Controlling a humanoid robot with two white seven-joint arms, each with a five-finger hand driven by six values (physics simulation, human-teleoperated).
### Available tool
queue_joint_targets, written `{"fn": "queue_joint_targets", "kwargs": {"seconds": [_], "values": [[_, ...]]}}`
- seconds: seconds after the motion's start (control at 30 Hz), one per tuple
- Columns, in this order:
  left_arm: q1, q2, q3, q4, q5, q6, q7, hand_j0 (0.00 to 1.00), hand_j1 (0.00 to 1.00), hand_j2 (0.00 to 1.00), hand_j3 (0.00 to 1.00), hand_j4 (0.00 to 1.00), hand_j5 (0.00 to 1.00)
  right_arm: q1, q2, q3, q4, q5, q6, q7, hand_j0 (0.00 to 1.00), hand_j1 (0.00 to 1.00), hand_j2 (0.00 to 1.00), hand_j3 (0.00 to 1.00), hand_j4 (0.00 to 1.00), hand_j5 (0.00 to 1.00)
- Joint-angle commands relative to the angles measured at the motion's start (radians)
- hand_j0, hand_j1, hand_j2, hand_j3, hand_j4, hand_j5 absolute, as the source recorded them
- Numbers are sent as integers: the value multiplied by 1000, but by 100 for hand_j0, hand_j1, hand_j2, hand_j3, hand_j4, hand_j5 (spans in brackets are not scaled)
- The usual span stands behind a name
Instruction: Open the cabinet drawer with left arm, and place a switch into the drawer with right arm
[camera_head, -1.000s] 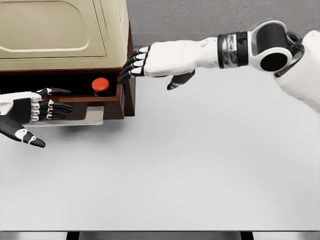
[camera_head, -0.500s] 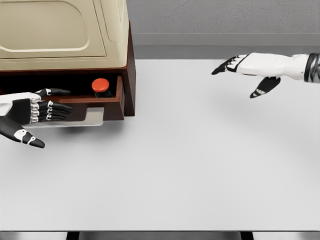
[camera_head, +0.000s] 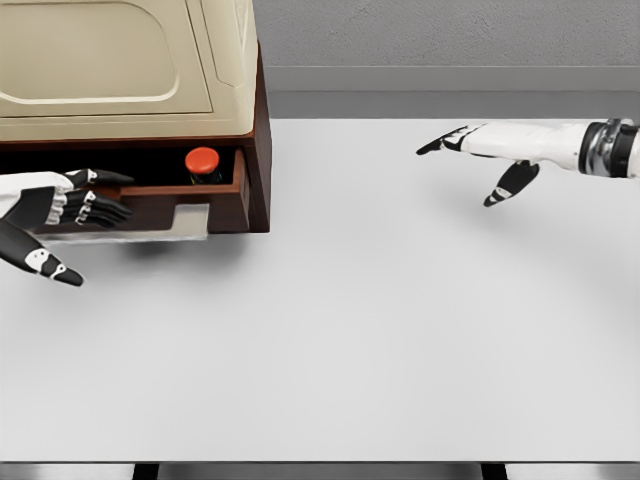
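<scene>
Table (camera_head: 330, 340), white and matte, fills most of the head view; grey wall strip behind it at top, dark gap under the near edge at the bottom. Cabinet (camera_head: 130, 60) sits at the table's far-left corner: cream top w/ a raised panel, dark brown wood sides. Drawer (camera_head: 170, 205) is pulled out toward the robot, its brown front and right wall showing, w/ a pale grey plate hanging below the front. Switch (camera_head: 203, 164), red round cap on a dark base, sits inside the drawer, near its right wall, upright. Left hand (camera_head: 60, 215) is at the left edge, just in front of the drawer front; fingers (camera_head: 100, 210) loosely bent and pointing right toward the drawer, thumb down and apart, holding nothing; can't tell if fingertips touch the wood. Right hand (camera_head: 480, 145) is over the far right of the table, well apart from cabinet and switch, flat and spread, fingers pointing left, thumb hanging down, empty; its silver-black wrist cuff is cut by the right edge. Middle and near table betw the two hands is bare white surface up to the cabinet's right side
</scene>
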Motion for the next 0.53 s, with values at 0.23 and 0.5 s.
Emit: {"fn": "queue_joint_targets", "kwargs": {"seconds": [0.23,0.5], "values": [[-131,43,11,1,133,-72,14,100,100,100,100,100,100,-11,3,-2,17,-8,3,0,100,100,100,100,100,100],[-126,32,8,1,152,-152,14,100,100,100,100,100,100,-11,3,-2,17,-6,3,0,100,100,100,100,100,100]]}}
